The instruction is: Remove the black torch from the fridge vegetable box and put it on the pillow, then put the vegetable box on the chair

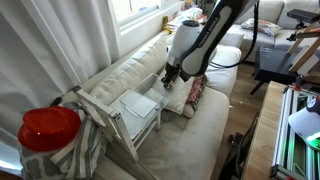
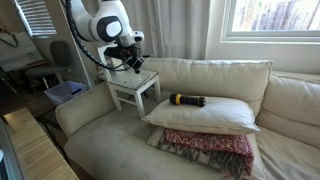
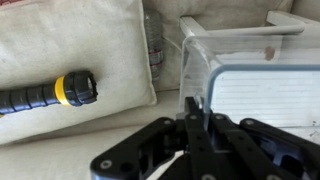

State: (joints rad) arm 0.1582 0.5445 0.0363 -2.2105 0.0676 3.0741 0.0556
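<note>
The black torch (image 2: 186,99) with a yellow band lies on its side on the cream pillow (image 2: 205,117); both also show in the wrist view, the torch (image 3: 45,93) on the pillow (image 3: 75,45). The clear vegetable box (image 2: 137,78) is held above the seat of the white chair (image 2: 131,98), which stands on the sofa. In the wrist view my gripper (image 3: 195,108) is shut on the left wall of the box (image 3: 260,95). The gripper (image 1: 168,80) is over the box (image 1: 138,106) and the chair (image 1: 118,125).
A red patterned throw (image 2: 208,151) lies under the pillow on the cream sofa (image 2: 110,150). A red-topped object (image 1: 48,128) stands at the near left. Window and curtain are behind the sofa back (image 2: 215,72). A desk edge (image 2: 30,150) is in the foreground.
</note>
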